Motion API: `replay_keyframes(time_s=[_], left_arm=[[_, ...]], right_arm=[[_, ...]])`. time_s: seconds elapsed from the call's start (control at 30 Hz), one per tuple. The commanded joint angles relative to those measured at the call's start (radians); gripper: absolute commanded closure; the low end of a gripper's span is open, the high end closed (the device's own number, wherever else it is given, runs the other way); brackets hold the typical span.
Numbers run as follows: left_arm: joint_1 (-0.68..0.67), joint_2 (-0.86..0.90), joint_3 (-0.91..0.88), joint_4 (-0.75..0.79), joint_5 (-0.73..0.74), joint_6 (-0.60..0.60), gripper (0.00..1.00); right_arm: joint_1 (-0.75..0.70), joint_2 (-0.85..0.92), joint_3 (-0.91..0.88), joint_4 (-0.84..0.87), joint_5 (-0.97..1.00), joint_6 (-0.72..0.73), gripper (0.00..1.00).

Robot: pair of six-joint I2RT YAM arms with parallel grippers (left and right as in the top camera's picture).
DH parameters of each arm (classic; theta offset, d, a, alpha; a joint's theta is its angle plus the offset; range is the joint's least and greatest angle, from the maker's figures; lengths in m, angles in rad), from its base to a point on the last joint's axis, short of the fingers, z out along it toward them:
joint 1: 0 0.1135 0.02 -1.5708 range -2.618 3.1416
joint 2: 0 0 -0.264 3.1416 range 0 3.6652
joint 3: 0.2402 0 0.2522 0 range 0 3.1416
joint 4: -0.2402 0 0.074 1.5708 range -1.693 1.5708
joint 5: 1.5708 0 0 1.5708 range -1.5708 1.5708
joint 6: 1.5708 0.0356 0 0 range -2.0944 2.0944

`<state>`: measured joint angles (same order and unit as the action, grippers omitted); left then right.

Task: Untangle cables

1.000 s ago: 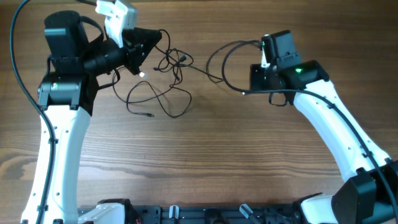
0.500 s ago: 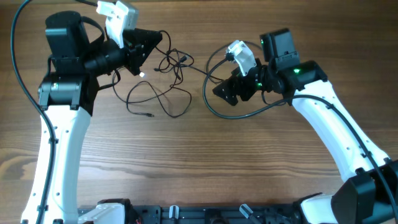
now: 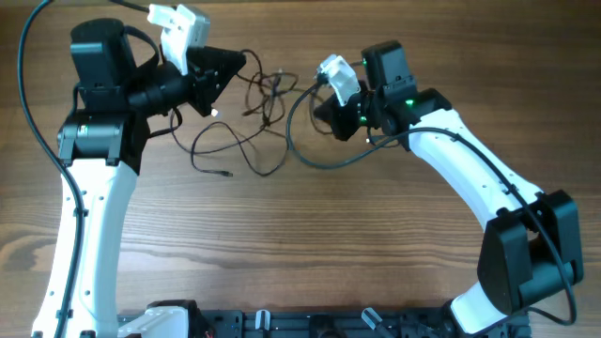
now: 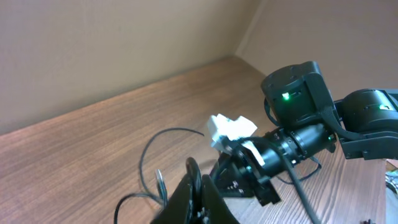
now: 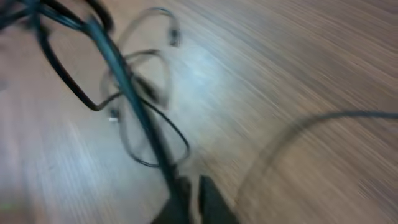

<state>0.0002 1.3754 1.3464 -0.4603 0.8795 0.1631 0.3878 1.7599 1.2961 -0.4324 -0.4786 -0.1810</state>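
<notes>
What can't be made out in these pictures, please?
Right wrist: motion blur smears the cables; whether the right end effector holds one is unclear.
Left wrist: the bottom edge cuts off the left end effector; any grip is hidden.
Overhead: plug ends too small; cable crossings unreadable.

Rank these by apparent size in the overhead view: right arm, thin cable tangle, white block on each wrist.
1. right arm
2. thin cable tangle, by its spread
3. white block on the left wrist
4. white block on the right wrist
</notes>
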Motion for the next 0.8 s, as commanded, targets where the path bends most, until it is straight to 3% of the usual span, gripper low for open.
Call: replay_keyframes(time_s=[0.0, 0.2, 0.3, 0.37, 0.47, 0.67, 0.77], left_arm=[[0.002, -0.012, 0.008, -0.007, 0.001, 0.016, 0.92], [0.002, -0.012, 0.008, -0.009, -0.033, 0.016, 0.91], [0.002, -0.012, 0.008, -0.018, -0.033, 0.016, 0.90], [0.002, -0.009, 0.008, -0.027, -0.034, 0.016, 0.82], [0.002, 0.000, 0.008, -0.041, -0.045, 0.016, 0.81], [0.002, 0.023, 0.007, -0.108, -0.075, 0.017, 0.81], [0.002, 0.040, 0.007, -0.143, -0.074, 0.017, 0.82]], right_arm=[[-0.002, 0.010, 0.002, -0.028, 0.393, 0.240, 0.96], [-0.009, 0.010, 0.002, -0.186, 0.742, 0.456, 0.96], [-0.013, 0.005, 0.003, -0.236, 0.713, 0.442, 0.96], [-0.013, -0.018, 0.005, -0.252, 0.644, 0.416, 0.96], [-0.013, -0.072, 0.031, -0.283, 0.589, 0.429, 0.96], [-0.013, -0.303, 0.211, -0.536, 0.590, 0.468, 0.96], [-0.013, -0.411, 0.304, -0.653, 0.700, 0.462, 0.96]])
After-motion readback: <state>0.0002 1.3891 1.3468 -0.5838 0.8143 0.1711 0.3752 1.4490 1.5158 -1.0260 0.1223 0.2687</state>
